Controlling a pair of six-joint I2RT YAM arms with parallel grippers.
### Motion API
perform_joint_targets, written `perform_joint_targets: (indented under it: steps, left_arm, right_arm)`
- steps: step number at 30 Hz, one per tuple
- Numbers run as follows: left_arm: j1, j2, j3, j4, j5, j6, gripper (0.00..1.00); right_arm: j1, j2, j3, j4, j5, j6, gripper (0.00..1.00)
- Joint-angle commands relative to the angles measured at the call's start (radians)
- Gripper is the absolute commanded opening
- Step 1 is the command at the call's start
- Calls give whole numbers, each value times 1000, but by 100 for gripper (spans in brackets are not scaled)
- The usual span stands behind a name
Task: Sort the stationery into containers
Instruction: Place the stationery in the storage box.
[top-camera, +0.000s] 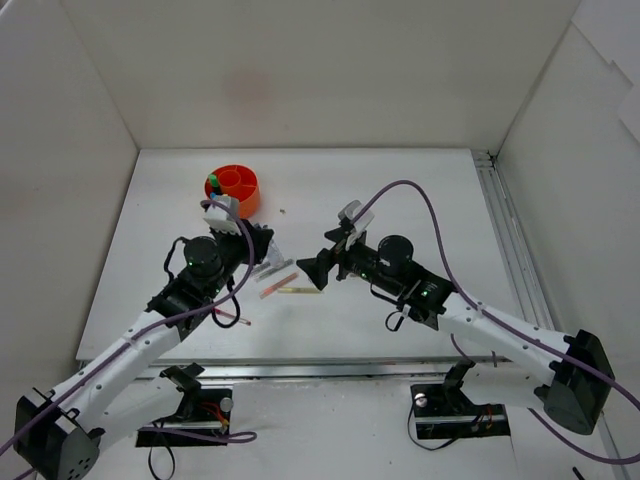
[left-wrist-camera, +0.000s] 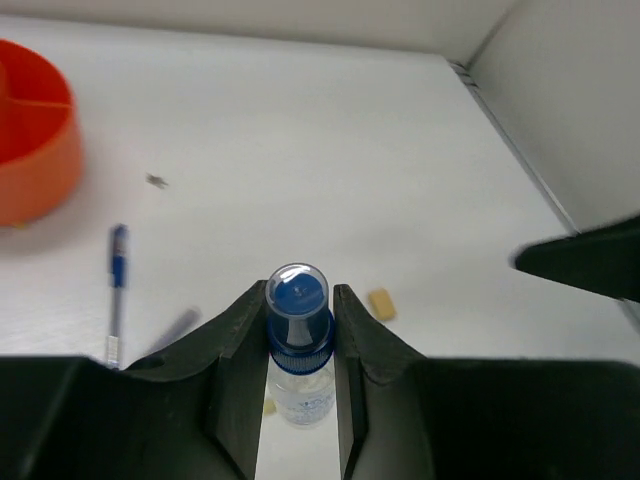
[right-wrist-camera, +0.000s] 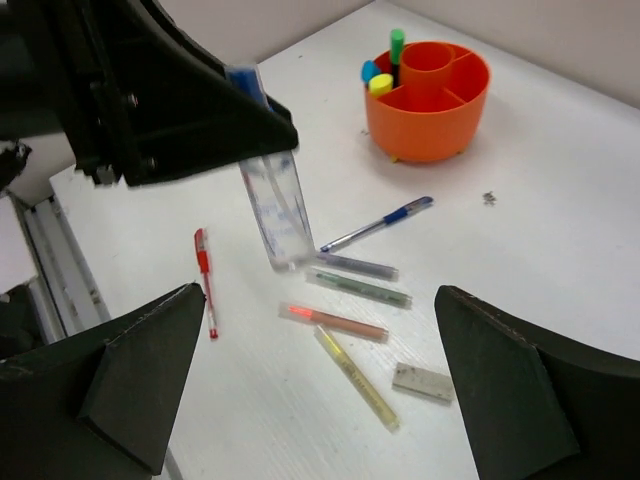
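My left gripper (left-wrist-camera: 300, 305) is shut on the blue cap end of a clear blue-capped tube (left-wrist-camera: 298, 385). In the right wrist view the tube (right-wrist-camera: 277, 212) hangs tilted, its lower end well above the table and the loose pens. My right gripper (right-wrist-camera: 320, 300) stands wide open above those pens, holding nothing. Under it lie a red pen (right-wrist-camera: 205, 280), a blue pen (right-wrist-camera: 378, 224), several slim markers (right-wrist-camera: 358, 287) and a beige eraser (right-wrist-camera: 422, 382). The orange organizer (right-wrist-camera: 455, 115) sits at the back with three capped highlighters (right-wrist-camera: 397, 45) in one compartment.
White enclosure walls surround the table, and a metal rail (top-camera: 510, 250) runs along its right side. A small dark speck (left-wrist-camera: 156, 181) lies near the organizer (top-camera: 250, 203). Purple cables loop over both arms. Another small eraser (left-wrist-camera: 380, 304) lies ahead of the left gripper.
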Motion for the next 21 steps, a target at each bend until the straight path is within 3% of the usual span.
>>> perform_joint_targets:
  steps: [1, 7, 12, 21]
  left_arm:
    - [93, 22, 114, 90, -54, 135, 0]
    - [307, 213, 290, 150, 145, 253, 0]
    - [389, 410, 467, 178, 205, 351, 0]
    - [536, 769, 797, 213, 360, 290, 0]
  right_arm:
    - [-16, -72, -7, 11, 119, -3, 98]
    - [-87, -131, -32, -61, 179, -2, 98]
    - [-128, -166, -39, -135, 220, -37, 98]
    - [-203, -178, -18, -273, 285, -56, 98]
